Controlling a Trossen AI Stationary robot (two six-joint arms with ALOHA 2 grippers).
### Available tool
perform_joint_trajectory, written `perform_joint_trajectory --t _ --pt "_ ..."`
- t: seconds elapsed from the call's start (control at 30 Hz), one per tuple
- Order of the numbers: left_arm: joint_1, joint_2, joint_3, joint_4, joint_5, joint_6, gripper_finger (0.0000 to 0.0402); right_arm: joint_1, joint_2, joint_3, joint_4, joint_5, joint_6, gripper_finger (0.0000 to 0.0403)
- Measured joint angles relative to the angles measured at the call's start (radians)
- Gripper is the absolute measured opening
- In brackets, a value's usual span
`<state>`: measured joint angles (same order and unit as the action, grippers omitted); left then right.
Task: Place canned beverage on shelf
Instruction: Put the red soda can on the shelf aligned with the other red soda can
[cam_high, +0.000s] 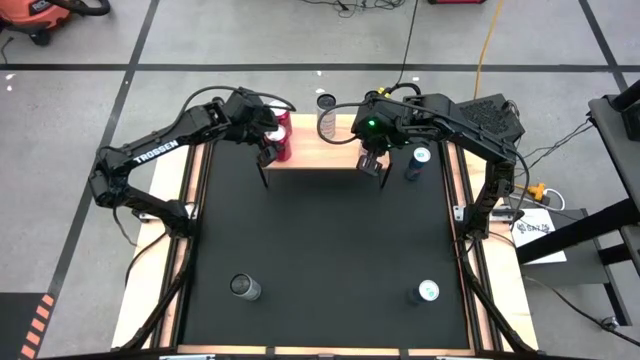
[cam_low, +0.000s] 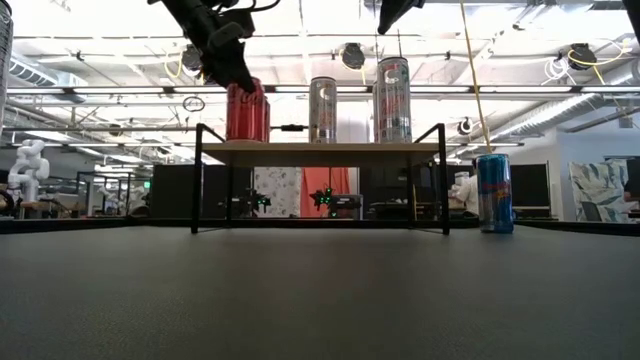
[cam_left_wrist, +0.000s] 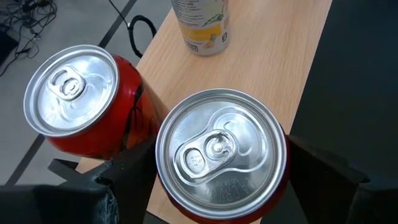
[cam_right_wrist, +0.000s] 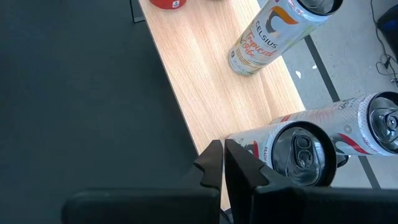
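Closing the left fingers from above on a red can at the left end of the shelf, right by its front edge and seemingly resting on the wood already. Crowding a second red can just beside it, nearer the back edge, with almost no gap between the two. Risking a knock on that neighbour when spreading the fingers to let go, by swinging the outer finger into its side and toppling it off the back edge or the left end. Risking, too, dragging the gripped can over the front edge onto the black surface, by lifting away before fully releasing or by pulling back at a slant rather than straight up. Possibly leaving it tilted, by letting go without a flat seat on the wood. Keeping the right fingers pinched shut and empty over the shelf's right end, close above a white can, with a Celsius can nearer the shelf's middle; courting a tip-over there through any careless drop or sideways sweep. Leaving the blue can on the surface just beside the shelf's right legs, apart from all this.
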<state>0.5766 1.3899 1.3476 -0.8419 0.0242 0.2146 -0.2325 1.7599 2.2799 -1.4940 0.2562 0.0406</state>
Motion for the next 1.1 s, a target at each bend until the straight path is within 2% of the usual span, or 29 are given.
perform_joint_trajectory --t 1.1 --pt "-0.001 0.001 -0.002 0.023 -0.006 -0.051 0.0316 0.0 0.0 0.0 0.0 0.0 0.0 0.0"
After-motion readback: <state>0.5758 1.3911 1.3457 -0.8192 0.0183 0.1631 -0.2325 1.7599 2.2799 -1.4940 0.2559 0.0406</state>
